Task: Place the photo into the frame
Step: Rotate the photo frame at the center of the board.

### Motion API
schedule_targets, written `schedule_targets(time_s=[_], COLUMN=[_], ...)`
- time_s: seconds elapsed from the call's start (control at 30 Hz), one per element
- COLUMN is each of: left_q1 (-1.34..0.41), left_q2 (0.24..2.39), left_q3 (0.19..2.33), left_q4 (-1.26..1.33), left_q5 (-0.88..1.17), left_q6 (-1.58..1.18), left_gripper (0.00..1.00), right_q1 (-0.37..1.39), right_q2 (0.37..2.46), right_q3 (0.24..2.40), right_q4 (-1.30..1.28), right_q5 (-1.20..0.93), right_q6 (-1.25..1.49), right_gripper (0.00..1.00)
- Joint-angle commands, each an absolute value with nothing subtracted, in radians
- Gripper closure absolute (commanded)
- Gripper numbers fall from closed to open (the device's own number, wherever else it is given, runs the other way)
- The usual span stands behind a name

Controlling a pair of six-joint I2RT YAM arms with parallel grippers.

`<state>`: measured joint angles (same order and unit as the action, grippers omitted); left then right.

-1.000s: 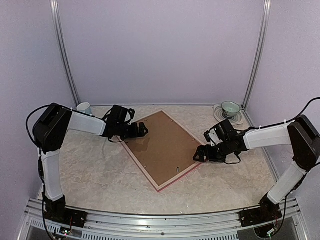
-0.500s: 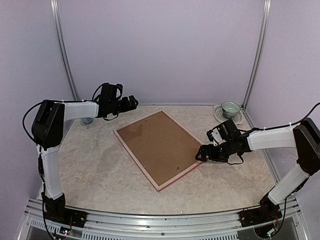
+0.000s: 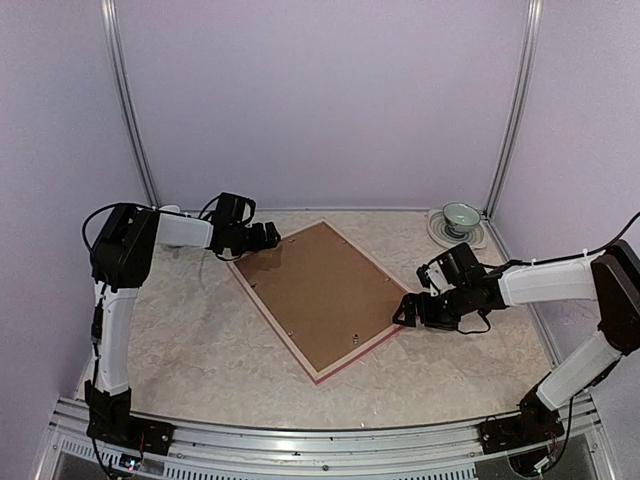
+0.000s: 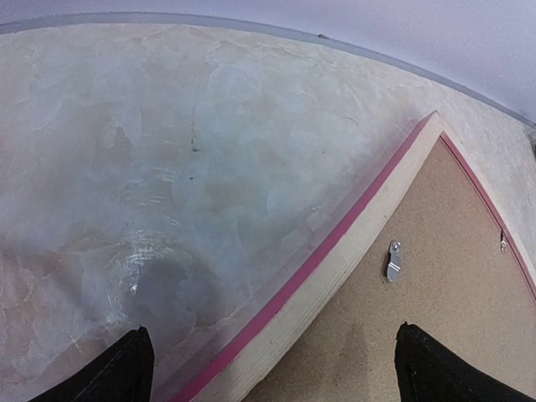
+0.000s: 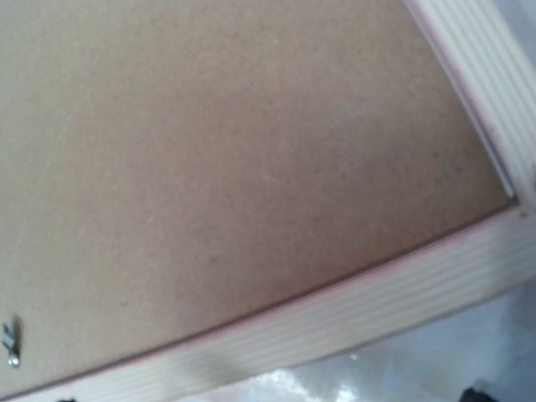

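Observation:
The frame (image 3: 322, 377) lies face down in the middle of the table, pale wood rails up, a pink edge showing. A brown backing board (image 3: 320, 290) fills it. The photo is hidden. My left gripper (image 3: 266, 238) hovers open over the frame's far left rail (image 4: 352, 251). One fingertip (image 4: 126, 373) is above the table and the other (image 4: 435, 373) above the backing board (image 4: 452, 285). My right gripper (image 3: 404, 311) is open at the frame's right corner, low over the rail (image 5: 335, 314) and backing board (image 5: 251, 151). Neither gripper holds anything.
A pale green bowl on a saucer (image 3: 460, 216) stands at the back right corner. A small metal tab (image 4: 394, 260) sits on the backing board near the left rail. Lilac walls with metal posts (image 3: 128, 110) close in the back and sides.
My left gripper swung up and back toward the rear wall, then came down again by the frame's far left rail. The right gripper has barely moved.

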<state>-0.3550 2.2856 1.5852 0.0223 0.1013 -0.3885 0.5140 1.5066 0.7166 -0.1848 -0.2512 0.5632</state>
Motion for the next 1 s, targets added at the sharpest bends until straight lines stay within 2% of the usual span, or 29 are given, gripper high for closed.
schedule_targets(time_s=[0.0, 0.37, 0.97], left_q1=[-0.35, -0.362, -0.5], left_q2=[2.277, 2.178, 1.931], left_q3=[1.557, 1.358, 1.057], left_q4=[0.027, 0.104, 0.154], left_q5=[0.149, 0.226, 0.157], left_q6=[-0.375, -0.462, -0.597], left_gripper=[0.01, 0.01, 0.01], right_q1=[0.517, 0.517, 0.41], right_q2=[1.506, 1.574, 1.677], right_q3=[0.714, 0.777, 0.888], right_q4=[-0.163, -0.157, -0.191], right_q5=[-0.264, -0.242, -0.204], right_q6=[0.568, 0.555, 0.456], right_gripper=[0.01, 0.01, 0.01])
